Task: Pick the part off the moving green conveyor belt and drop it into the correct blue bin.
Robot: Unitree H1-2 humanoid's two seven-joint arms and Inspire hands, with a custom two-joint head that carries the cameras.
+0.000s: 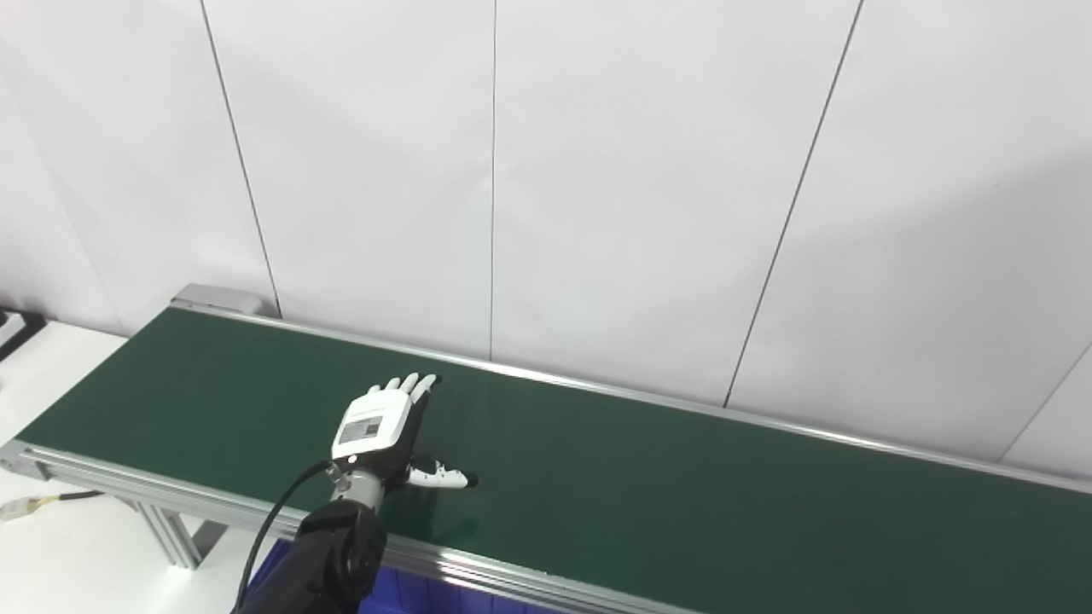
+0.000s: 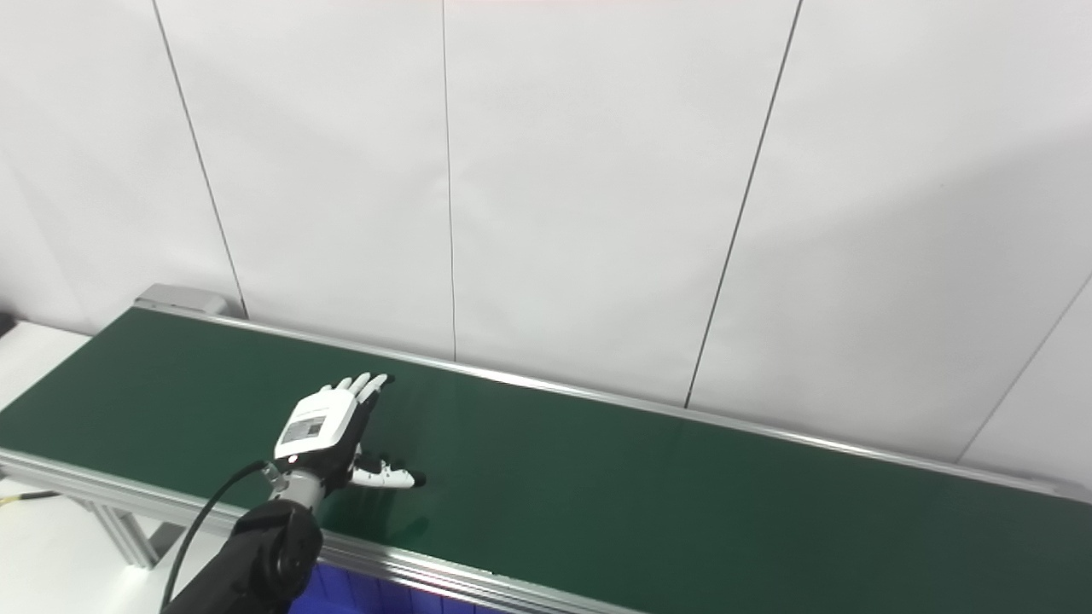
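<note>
The green conveyor belt [image 1: 682, 486] runs from the far left to the lower right, and I see no part anywhere on it. My left hand [image 1: 384, 426] hovers over the belt's near left portion with its fingers stretched forward and its thumb [image 1: 439, 476] pointing right; it is open and holds nothing. A sliver of a blue bin [image 1: 426, 593] shows below the belt's front rail, partly hidden by my left arm. My right hand is out of view.
Silver rails [image 1: 597, 390] border the belt on both long sides. White wall panels stand directly behind it. A white table [image 1: 68, 546] with a cable and connector lies to the left under the belt's end, beside the frame legs [image 1: 171, 529].
</note>
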